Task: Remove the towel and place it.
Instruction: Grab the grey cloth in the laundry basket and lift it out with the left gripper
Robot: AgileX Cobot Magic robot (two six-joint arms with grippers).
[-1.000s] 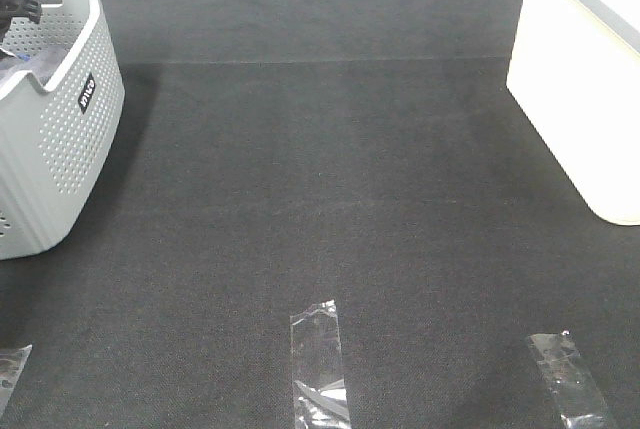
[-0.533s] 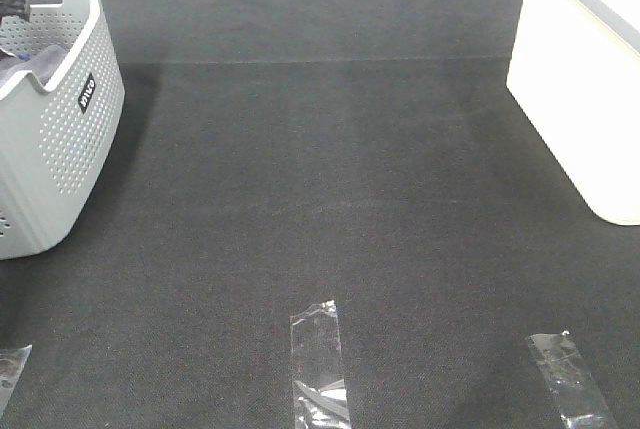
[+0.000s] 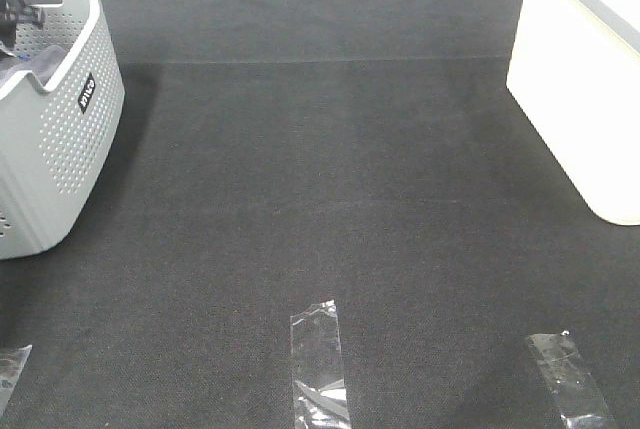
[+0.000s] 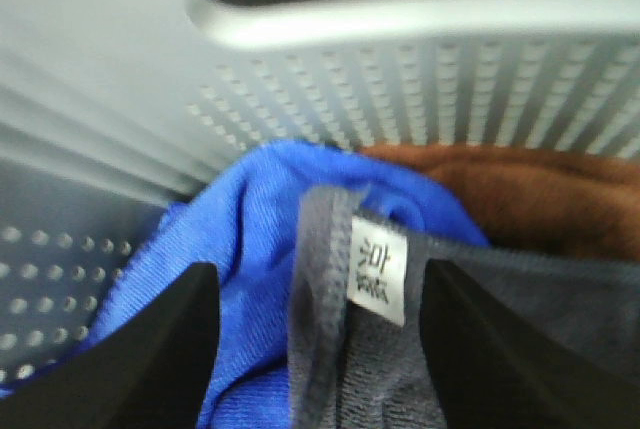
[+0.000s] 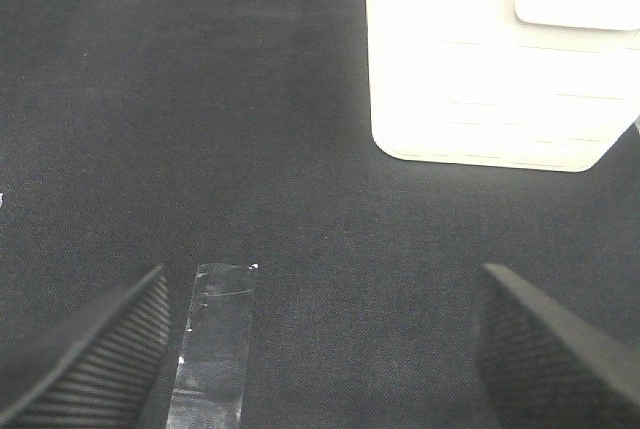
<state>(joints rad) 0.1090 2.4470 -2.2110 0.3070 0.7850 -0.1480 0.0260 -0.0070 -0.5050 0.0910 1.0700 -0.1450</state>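
The greyish-lavender towel (image 4: 360, 369) lies in the grey perforated basket (image 3: 60, 139) at the far left. It has a stitched hem and a white label (image 4: 378, 271). A fold of it shows over the rim in the high view (image 3: 38, 62). My left gripper (image 4: 318, 279) is down inside the basket, open, with its fingers (image 4: 150, 349) on either side of the towel's hemmed edge. In the high view only a bit of the arm shows. My right gripper (image 5: 325, 274) is open and empty above the dark mat, out of the high view.
A bright blue cloth (image 4: 240, 239) and a brown cloth (image 4: 520, 194) lie beside the towel in the basket. A white bin (image 3: 580, 89) stands at the right. Clear tape strips (image 3: 318, 364) lie on the dark mat (image 3: 320, 179) near the front.
My left gripper has shifted slightly inside the basket, and the towel fold at the rim looks the same. The right arm has not visibly moved.
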